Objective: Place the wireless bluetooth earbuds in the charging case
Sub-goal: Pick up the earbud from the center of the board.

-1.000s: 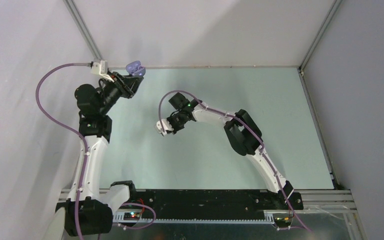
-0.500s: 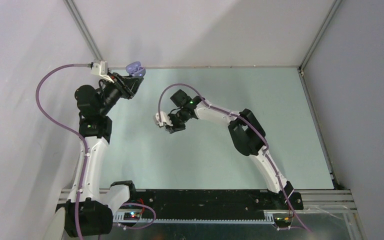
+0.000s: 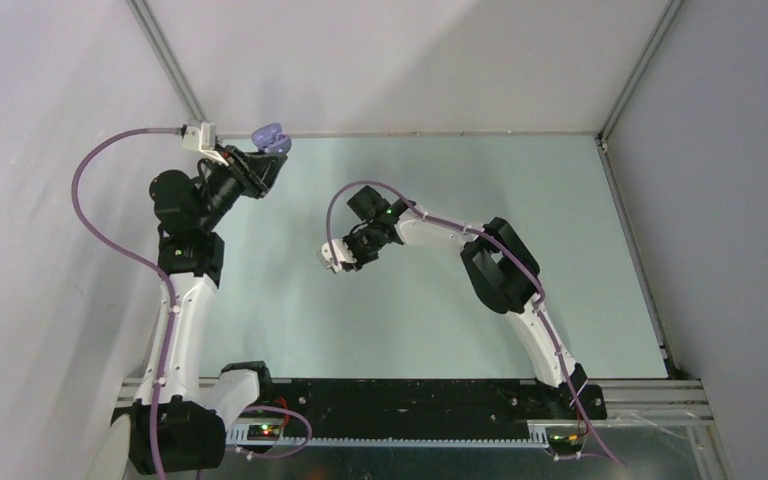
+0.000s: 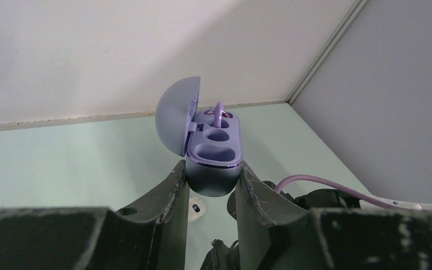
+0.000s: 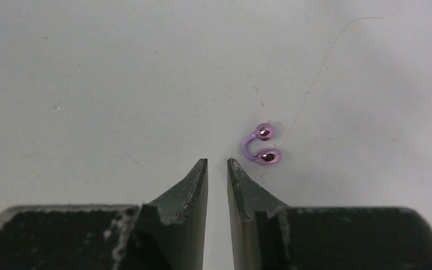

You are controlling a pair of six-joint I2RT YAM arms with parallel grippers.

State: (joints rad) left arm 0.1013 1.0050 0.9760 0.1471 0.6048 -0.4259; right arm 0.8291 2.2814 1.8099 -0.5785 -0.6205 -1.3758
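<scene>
My left gripper point(image 4: 211, 166) is shut on a purple charging case point(image 4: 215, 147) and holds it up near the back wall, lid open. One purple earbud point(image 4: 220, 115) sits in the far slot; the near slot is empty. The case also shows in the top view point(image 3: 271, 134). My right gripper point(image 5: 217, 164) hangs just above the table, its jaws a narrow gap apart with nothing between them. A second purple earbud point(image 5: 261, 147) lies on the table just ahead and to the right of its tips. No white earbuds are in view.
The right arm point(image 3: 480, 255) arches over the middle of the pale green table point(image 3: 520, 190). Its wrist and purple cable point(image 4: 320, 183) show below the held case in the left wrist view. Grey walls close the back and both sides.
The right wrist swung a little towards the back left, then came back slightly to the right. The left arm and the case have not moved.
</scene>
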